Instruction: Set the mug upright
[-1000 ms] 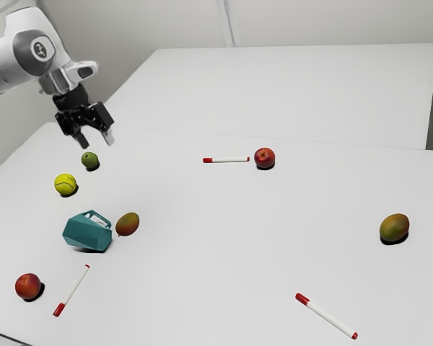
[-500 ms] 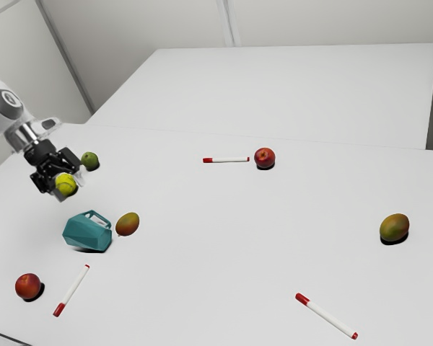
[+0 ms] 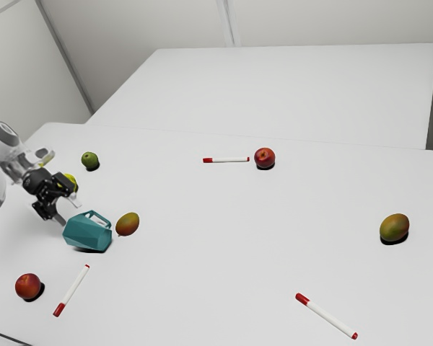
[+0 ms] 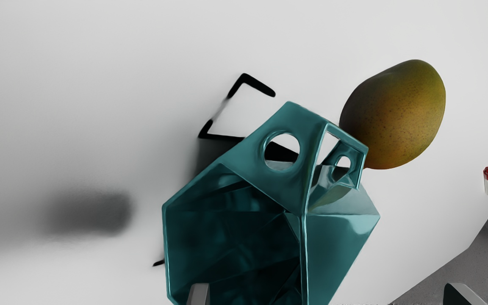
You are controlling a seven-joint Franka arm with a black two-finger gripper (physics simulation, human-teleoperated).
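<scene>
- Can see the mug (image 3: 86, 232) on the worktop (image 3: 202, 274), just beside the fingers (image 3: 59, 218), at about 4 o'clock from them in the exterior view.
- Held wide apart, as seen in the wrist view, with one tip overlapping the mouth (image 4: 235, 245); cannot tell if inside it or touching.
- Brought down since half a second ago, from in front of the ball (image 3: 71, 179) toward 6 o'clock in the exterior view, close to the mug; left the mug lying as before.
- Lying on its side, pointing its mouth toward the hand, roughly 10 o'clock in the exterior view, with its long axis running from about 10 to 4 and its handle (image 4: 295, 120) rising toward 1.
- Can see the mango (image 3: 128, 224) just beside the mug, at about 2 o'clock from it.
</scene>
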